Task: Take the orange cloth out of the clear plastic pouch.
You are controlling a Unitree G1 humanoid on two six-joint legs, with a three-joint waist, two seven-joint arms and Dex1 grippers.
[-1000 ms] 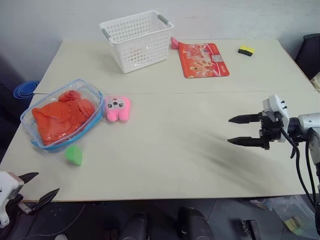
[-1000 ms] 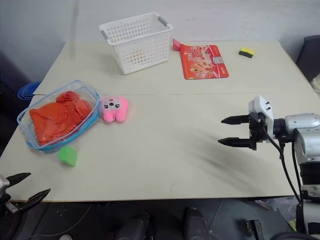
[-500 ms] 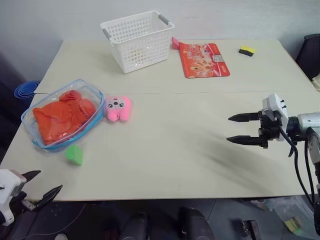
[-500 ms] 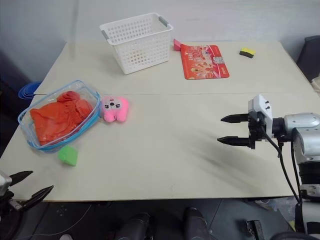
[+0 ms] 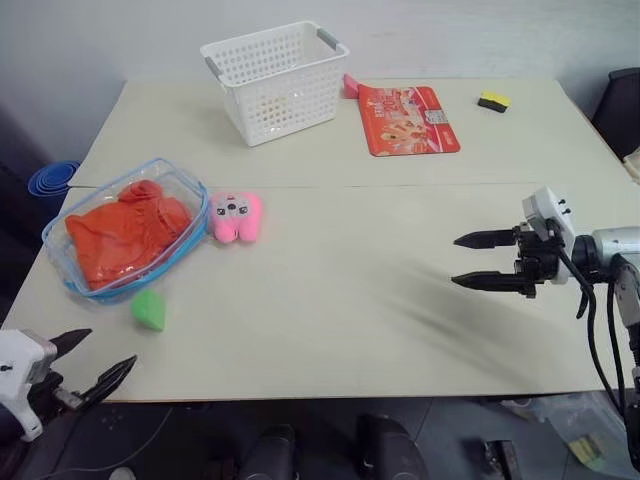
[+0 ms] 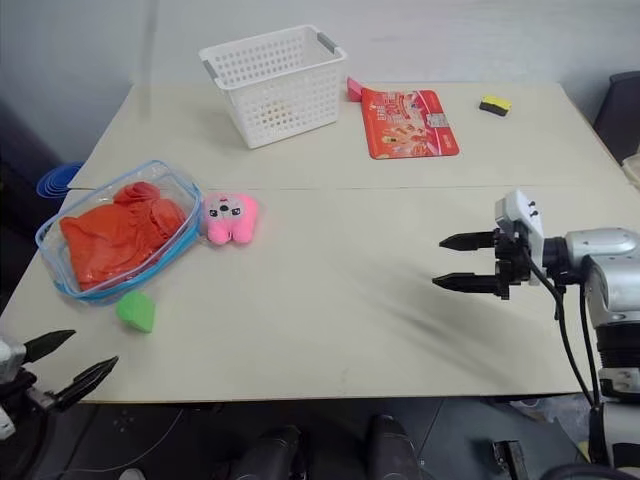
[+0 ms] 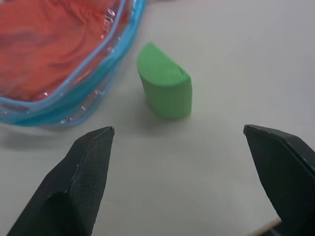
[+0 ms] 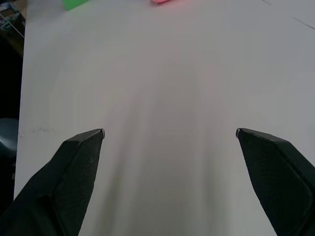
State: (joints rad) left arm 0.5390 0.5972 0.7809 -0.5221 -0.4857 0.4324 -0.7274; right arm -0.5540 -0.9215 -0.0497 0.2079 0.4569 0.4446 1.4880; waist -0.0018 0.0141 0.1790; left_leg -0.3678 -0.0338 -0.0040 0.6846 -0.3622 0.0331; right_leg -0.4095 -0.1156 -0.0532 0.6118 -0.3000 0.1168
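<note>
Beige surface [image 5: 350, 290] is carrying the clear plastic pouch [image 5: 190, 190] at its left edge, the orange cloth [image 5: 125, 238] sitting inside; soft, light fabric, probably best pinched at a fold; left gripper [image 5: 95, 362] and right gripper [image 5: 478, 262] are both hanging released

Even soft light, faint shadows (wrist views fairly clear).

You have on the table [image 5: 350, 300]: one clear plastic pouch [image 5: 190, 185], one orange cloth [image 5: 125, 235], one pink plush toy [image 5: 235, 217], one green block [image 5: 148, 310], one white lattice basket [image 5: 272, 80], one red printed packet [image 5: 407, 118], one small pink piece [image 5: 350, 86] beside the basket, one yellow-and-black block [image 5: 491, 101].
</note>
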